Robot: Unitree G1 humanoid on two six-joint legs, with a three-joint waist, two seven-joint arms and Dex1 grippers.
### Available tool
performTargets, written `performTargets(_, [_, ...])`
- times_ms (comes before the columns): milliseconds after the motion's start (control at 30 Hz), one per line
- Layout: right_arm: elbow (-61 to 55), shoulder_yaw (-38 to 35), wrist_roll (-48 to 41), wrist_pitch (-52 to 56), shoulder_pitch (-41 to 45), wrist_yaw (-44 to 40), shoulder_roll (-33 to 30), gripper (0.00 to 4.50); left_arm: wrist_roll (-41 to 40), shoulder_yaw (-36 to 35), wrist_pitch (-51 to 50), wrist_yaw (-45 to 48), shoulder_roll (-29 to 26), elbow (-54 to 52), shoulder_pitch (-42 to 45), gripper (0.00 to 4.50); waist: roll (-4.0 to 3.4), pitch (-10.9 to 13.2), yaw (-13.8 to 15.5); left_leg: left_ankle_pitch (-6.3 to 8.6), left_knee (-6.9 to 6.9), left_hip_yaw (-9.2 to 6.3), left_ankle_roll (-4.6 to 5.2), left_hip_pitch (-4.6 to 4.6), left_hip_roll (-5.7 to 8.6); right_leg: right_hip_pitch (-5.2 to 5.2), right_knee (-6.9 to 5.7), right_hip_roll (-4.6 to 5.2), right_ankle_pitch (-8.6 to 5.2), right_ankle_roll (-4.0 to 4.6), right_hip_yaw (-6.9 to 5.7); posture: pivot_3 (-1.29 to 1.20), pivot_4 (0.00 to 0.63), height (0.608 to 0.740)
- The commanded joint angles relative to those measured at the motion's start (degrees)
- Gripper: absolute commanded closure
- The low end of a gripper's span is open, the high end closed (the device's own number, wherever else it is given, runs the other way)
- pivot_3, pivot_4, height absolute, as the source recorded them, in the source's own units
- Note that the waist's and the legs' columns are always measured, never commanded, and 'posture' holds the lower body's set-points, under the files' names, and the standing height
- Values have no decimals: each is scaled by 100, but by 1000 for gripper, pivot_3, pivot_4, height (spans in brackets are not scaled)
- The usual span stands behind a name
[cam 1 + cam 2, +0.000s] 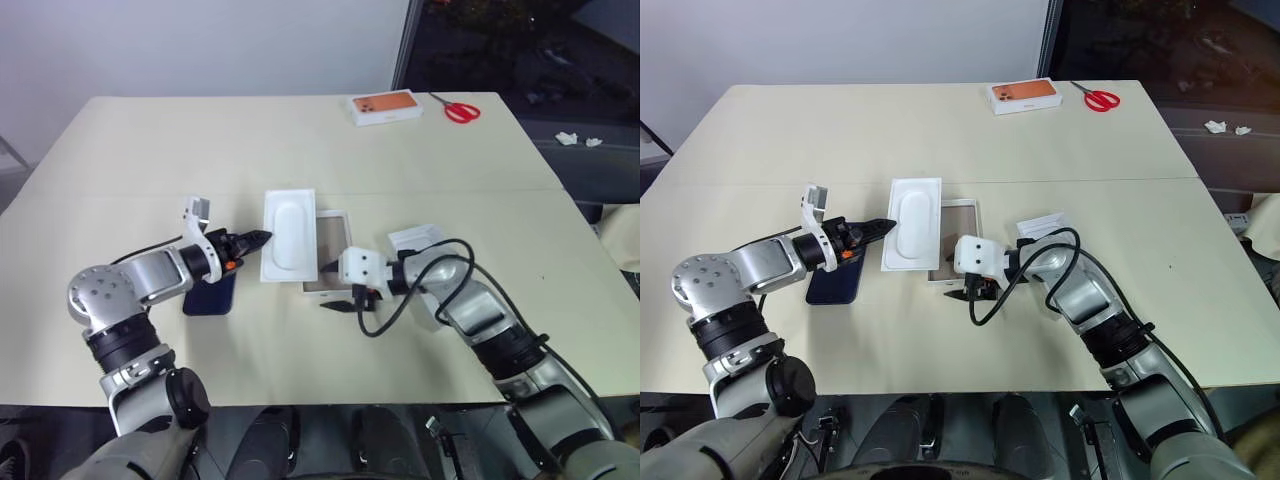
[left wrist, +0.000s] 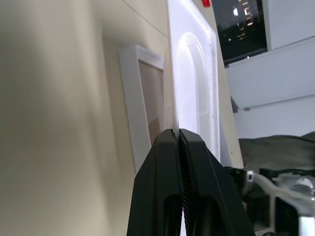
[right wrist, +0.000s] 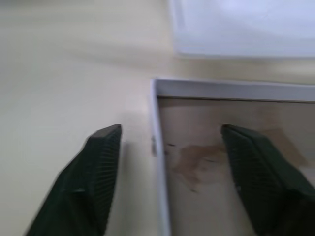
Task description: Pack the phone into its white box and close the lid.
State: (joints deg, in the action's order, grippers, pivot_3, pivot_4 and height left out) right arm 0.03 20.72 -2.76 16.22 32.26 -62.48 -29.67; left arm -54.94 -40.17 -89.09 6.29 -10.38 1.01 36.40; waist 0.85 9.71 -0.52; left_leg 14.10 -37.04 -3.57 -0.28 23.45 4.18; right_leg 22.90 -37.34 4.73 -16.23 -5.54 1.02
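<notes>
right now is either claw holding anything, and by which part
The left claw is shut on the edge of the thin white insert, on the side toward the phone. The right claw is open over the white box wall, holding nothing.

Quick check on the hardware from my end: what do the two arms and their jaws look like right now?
Both arms are silver-grey metal segments with black joint rings. The left gripper has slim black ribbed jaws, an orange accent behind them and a white bracket on the wrist. The right gripper has broad black jaws with textured pads, behind a white blocky housing. A loose black cable loops along the right forearm.
</notes>
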Motion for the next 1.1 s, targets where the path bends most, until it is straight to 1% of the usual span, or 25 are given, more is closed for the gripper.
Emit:
performTargets(33, [-442,-742,-669,503,187,-284,-359,1130,57,69,344,-302,309,-239,125,4500,1,0,11,0,-1,-1,0,0,0,-2,1,0,0,0,0,0,150,740])
performTargets(100, [-370,-973,-803,574,185,-422,-650,1130,123,226,467,-424,493,-326,43,4500,6,2,25,0,-2,0,0,0,1,-6,4,2,0,0,0,0,150,740])
performTargets(200, [-81,-1204,-777,421,113,-456,-1006,1130,140,343,629,-549,706,-380,-34,4500,7,3,16,1,0,0,1,0,1,-7,6,1,0,0,0,0,150,740])
performTargets(367, [48,-1221,-710,210,38,-349,-1060,1130,120,544,678,-737,1020,-485,-139,4500,7,3,-22,1,4,1,1,0,-4,-3,5,-3,0,0,3,0,150,740])
performTargets(467, [-48,-1198,-713,201,25,-227,-967,1083,221,797,700,-760,1061,-536,-272,3600,7,3,-15,0,3,2,0,0,-4,-3,4,-3,0,0,4,0,150,740])
performTargets(500, [-55,-1200,-716,210,23,-201,-957,1083,244,833,735,-789,1063,-537,-294,3184,7,3,-8,0,2,2,0,0,-4,-3,4,-3,0,0,4,0,150,740])
performTargets(633, [-1,-1216,-717,194,31,-163,-963,1083,182,865,729,-743,936,-482,-263,1250,7,4,3,0,0,2,0,0,-3,-4,4,-3,0,0,3,0,150,740])
performTargets(667, [4,-1215,-721,192,33,-155,-962,1083,132,829,716,-742,922,-473,-244,848,7,4,2,0,0,2,0,0,-2,-5,5,-2,0,0,3,0,150,740])
performTargets(800, [8,-1201,-727,200,77,-83,-892,1083,-31,884,578,-589,720,-592,-211,848,7,4,4,0,0,2,0,1,-2,-5,5,-2,0,0,2,0,150,740])
performTargets(867, [18,-1187,-731,223,137,9,-794,1083,10,1093,705,-318,443,-748,-239,848,9,5,-9,0,0,1,-1,0,-3,-4,4,-3,0,0,2,0,150,740])
performTargets(967, [26,-1204,-832,417,306,265,-440,1083,35,1270,1058,263,-81,-899,-288,848,8,4,-41,-5,5,2,-9,1,-5,3,2,-7,0,0,5,0,150,740])
performTargets(1000, [18,-1196,-871,493,359,325,-312,1083,188,1445,1385,573,-324,-1027,-383,848,7,5,-44,-6,7,2,-11,1,-6,4,0,-7,0,0,5,0,150,740])
performTargets(1100, [57,-1074,-779,623,527,657,125,1906,837,2000,2543,1490,-1105,-1243,-767,795,5,4,-41,-10,16,4,-16,1,-6,10,-1,-7,0,1,9,0,150,740])
